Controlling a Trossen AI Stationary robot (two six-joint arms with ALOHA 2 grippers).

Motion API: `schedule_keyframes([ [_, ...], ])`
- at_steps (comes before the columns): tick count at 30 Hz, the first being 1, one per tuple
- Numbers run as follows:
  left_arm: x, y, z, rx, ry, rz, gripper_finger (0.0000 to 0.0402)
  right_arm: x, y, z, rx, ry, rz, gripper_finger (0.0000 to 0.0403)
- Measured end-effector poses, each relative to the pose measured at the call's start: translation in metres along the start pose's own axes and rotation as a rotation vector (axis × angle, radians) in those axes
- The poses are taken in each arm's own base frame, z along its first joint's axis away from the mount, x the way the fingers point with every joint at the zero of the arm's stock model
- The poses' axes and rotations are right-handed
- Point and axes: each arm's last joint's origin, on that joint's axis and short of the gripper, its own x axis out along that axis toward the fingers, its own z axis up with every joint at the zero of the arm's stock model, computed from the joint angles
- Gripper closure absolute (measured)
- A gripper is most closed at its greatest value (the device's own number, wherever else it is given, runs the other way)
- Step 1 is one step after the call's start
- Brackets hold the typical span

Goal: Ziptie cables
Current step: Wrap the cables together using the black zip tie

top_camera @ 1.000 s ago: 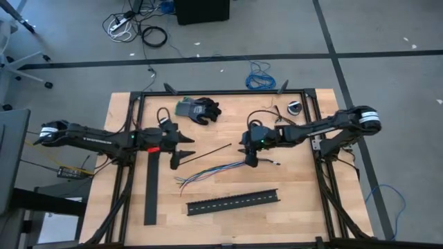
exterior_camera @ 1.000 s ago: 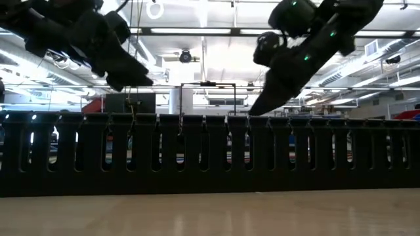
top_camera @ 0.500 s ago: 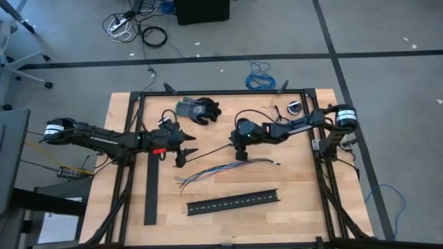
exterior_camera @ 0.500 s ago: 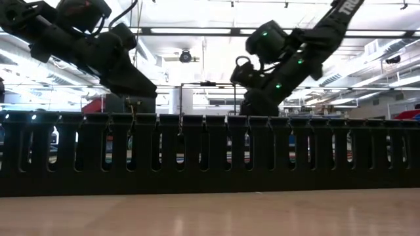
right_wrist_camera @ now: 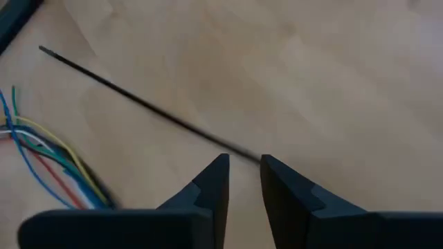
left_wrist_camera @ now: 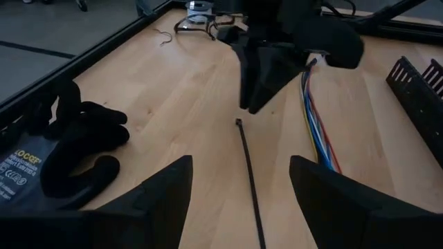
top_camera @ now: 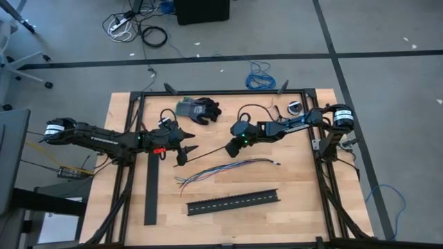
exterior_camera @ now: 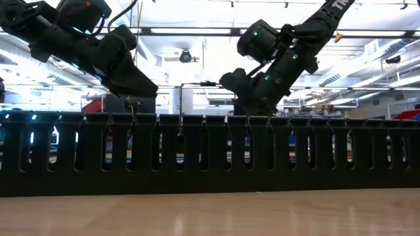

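I have the right gripper (right_wrist_camera: 242,181) low over one end of the black zip tie (right_wrist_camera: 138,104), fingers narrowed to a small gap astride the strap but not yet clenched on it. To do this well I want the strap centred between the fingertips, pinched right at its end. The left gripper (top_camera: 183,149) waits spread wide at the tie's other end, holding nothing. The cables (top_camera: 221,168) lie loose just beside the tie. The wooden table (top_camera: 297,187) also carries a black glove (top_camera: 199,108) and a slotted channel (top_camera: 232,202); a bright workshop lies beyond.
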Motion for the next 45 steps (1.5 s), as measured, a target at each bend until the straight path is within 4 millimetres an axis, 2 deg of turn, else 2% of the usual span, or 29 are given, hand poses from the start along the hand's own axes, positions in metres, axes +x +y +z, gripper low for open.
schedule_keyframes([
  [8,0.0,0.0,0.001,-0.002,-0.01,-0.002,0.0166,-0.002,0.015,-0.005,0.199,-0.055,0.033,0.0328],
  [13,0.0,0.0,0.002,-0.005,-0.025,-0.004,0.0166,-0.001,0.014,-0.005,0.22,-0.062,0.015,0.0328],
  [15,0.0,0.0,0.002,-0.004,-0.024,-0.004,0.0166,0.003,0.013,-0.005,0.097,-0.08,0.014,0.0328],
  [18,0.0,0.0,0.003,0.002,-0.025,-0.005,0.0166,0.007,0.014,-0.006,-0.305,-0.068,0.038,0.0327],
  [20,0.0,0.0,0.002,0.02,-0.022,-0.004,0.0166,0.007,0.015,-0.009,-0.513,-0.049,0.056,0.0328],
  [23,0.0,0.0,0.002,0.022,-0.023,-0.005,0.0166,0.007,0.017,-0.01,-0.702,-0.06,0.071,0.0327],
  [30,0.0,-0.001,0.003,0.017,-0.033,-0.006,0.0166,0.008,0.008,-0.002,-0.836,-0.068,0.034,0.0327],
  [39,0.0,-0.001,0.007,0.005,-0.075,-0.012,0.0166,0.01,-0.01,0.011,-0.842,-0.053,0.055,0.0328],
  [45,0.0,-0.001,0.007,0.009,-0.074,-0.012,0.0166,0.019,-0.02,0.006,-0.853,0.022,0.063,0.0327],
])
